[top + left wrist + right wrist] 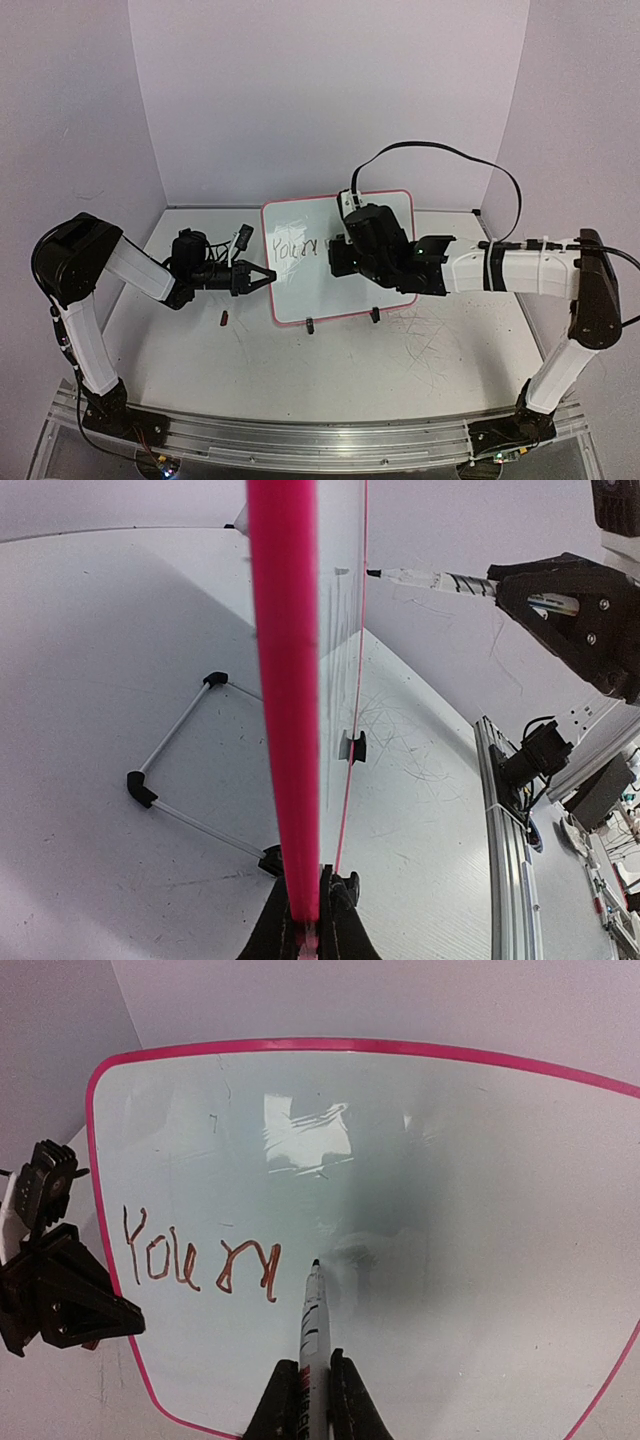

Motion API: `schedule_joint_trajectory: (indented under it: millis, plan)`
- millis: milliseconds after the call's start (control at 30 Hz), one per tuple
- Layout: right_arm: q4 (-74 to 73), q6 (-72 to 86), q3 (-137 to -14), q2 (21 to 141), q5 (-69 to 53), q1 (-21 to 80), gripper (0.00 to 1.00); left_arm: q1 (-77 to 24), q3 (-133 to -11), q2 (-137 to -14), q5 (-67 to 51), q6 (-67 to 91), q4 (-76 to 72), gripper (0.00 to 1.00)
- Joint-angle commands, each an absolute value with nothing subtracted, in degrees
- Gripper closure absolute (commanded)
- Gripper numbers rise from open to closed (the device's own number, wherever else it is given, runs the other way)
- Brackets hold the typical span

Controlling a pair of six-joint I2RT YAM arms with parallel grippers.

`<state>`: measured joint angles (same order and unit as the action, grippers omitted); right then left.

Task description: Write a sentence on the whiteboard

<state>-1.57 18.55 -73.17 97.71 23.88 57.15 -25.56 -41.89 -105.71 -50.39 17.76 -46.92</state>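
The whiteboard (300, 290) is stood upright on two black clip feet (310, 324) near the middle of the desk (350, 375). Its left pink rim is clamped between the left fingers (272, 930), which are closed on it. The sentence (195, 1260) is only begun: "You" and a few scrawled reddish-brown letters are seen on the left part of the board, the rest being bare. A marker (310, 1330) is gripped tightly by the right fingers (350, 1410), with its tip held just right of the last letter. Whether the tip touches the surface cannot be told. A small dark object (224, 318), possibly a cap, lies on the desk near the left fingers.
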Motion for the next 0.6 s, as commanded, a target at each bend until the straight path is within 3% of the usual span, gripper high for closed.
schedule_joint_trajectory:
  millis: [0,567]
  plan:
    - [-0.5,18.7,-73.5,97.7,24.3,56.8,1.0,-25.8,-42.9,-104.7,-46.9,15.1,-44.6,1.0]
    - [-0.6,17.8,-75.2,100.0,24.1,56.8,1.0,-25.8,-43.0,-104.8,-47.0,15.0,-44.4,1.0]
